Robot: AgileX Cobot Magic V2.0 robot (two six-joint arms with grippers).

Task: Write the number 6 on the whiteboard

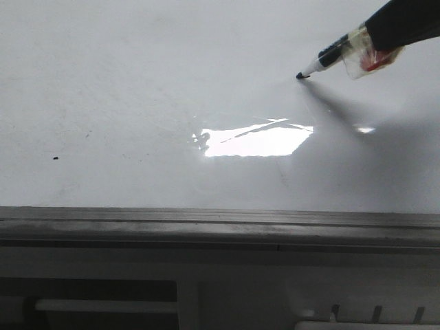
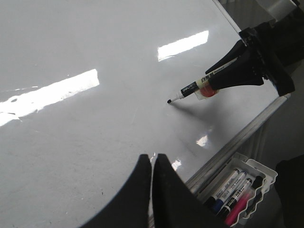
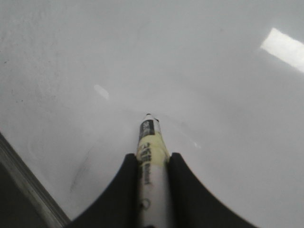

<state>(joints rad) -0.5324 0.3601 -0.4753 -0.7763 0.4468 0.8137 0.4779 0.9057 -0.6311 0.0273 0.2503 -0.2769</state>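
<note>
Whiteboard (image 1: 137, 89) lies blank before us, no 6 drawn yet. Left claw (image 2: 153, 164) is clenched on nothing; right claw (image 3: 152, 159) grips the black marker (image 1: 323, 60), tip touching — we'd keep pressure light and steady through the hook.

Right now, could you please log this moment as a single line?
right tool: holding marker | tip on whiteboard | no stroke yet | left tool: shut, empty

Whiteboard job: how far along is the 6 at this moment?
Done: the right gripper is shut on the marker, uncapped. In hand: its tip sits at the whiteboard, seemingly touching. Left: the whole 6; no stroke shows, only a small speck. The left gripper is shut, idle.
</note>
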